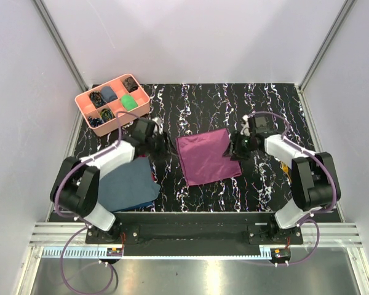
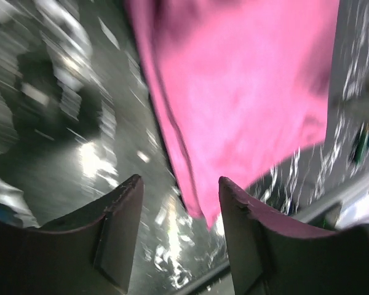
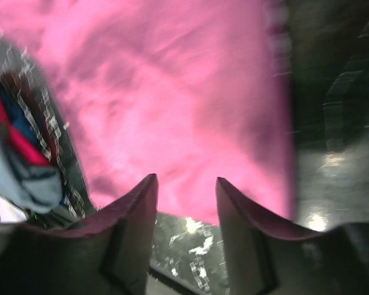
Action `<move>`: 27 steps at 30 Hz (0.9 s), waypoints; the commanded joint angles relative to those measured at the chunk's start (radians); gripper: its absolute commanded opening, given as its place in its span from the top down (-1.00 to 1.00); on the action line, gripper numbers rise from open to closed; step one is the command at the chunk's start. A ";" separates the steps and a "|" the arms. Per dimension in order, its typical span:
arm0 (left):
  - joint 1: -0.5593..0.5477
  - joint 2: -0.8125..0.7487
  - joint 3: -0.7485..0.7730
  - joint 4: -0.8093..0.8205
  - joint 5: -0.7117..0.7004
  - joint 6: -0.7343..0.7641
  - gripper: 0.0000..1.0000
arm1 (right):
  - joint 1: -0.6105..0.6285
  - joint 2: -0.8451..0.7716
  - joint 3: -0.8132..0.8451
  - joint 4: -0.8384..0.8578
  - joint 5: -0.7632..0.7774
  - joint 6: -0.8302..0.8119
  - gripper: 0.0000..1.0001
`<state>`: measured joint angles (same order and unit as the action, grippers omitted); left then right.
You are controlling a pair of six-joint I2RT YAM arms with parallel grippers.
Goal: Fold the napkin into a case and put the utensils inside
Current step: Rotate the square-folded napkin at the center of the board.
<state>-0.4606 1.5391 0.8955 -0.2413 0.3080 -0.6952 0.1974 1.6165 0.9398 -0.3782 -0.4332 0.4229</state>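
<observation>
At the middle of the black, white-veined tabletop [image 1: 197, 101] we see the thin plum-purple square cloth napkin [image 1: 203, 158] lying folded over. Our left gripper [image 2: 179, 182] sits by its far left corner and our right gripper [image 3: 186, 179] by its far right corner, both with jaws parted around nothing. A slate-blue cloth [image 1: 128, 184] lies to the napkin's near left.

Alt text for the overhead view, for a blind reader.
A purple napkin lies folded on a black marbled table, with the left gripper beside its left edge and the right gripper by its right corner. A pink tray sits far left; a blue cloth lies near left.
</observation>
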 commanded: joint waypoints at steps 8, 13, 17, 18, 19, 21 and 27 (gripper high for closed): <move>0.114 0.300 0.347 -0.115 0.098 0.195 0.16 | 0.414 0.058 0.197 -0.024 0.103 0.091 -0.11; 0.114 0.358 0.395 -0.093 0.134 0.184 0.17 | 0.491 0.146 0.247 -0.018 0.132 0.096 0.00; 0.114 0.386 0.442 -0.085 0.117 0.172 0.16 | 0.524 0.201 0.267 -0.018 0.137 0.091 0.01; 0.114 0.394 0.451 -0.085 0.115 0.174 0.17 | 0.528 0.210 0.271 -0.018 0.140 0.091 0.01; 0.114 0.401 0.459 -0.084 0.109 0.174 0.18 | 0.531 0.220 0.274 -0.018 0.142 0.093 0.02; 0.114 0.412 0.476 -0.084 0.088 0.178 0.22 | 0.534 0.226 0.275 -0.016 0.142 0.094 0.06; 0.114 0.472 0.522 -0.085 0.098 0.192 0.19 | 0.536 0.226 0.280 -0.016 0.134 0.099 0.13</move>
<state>-0.3523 1.9759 1.3689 -0.3428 0.3962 -0.5232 0.7273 1.8481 1.1728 -0.4023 -0.3149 0.5129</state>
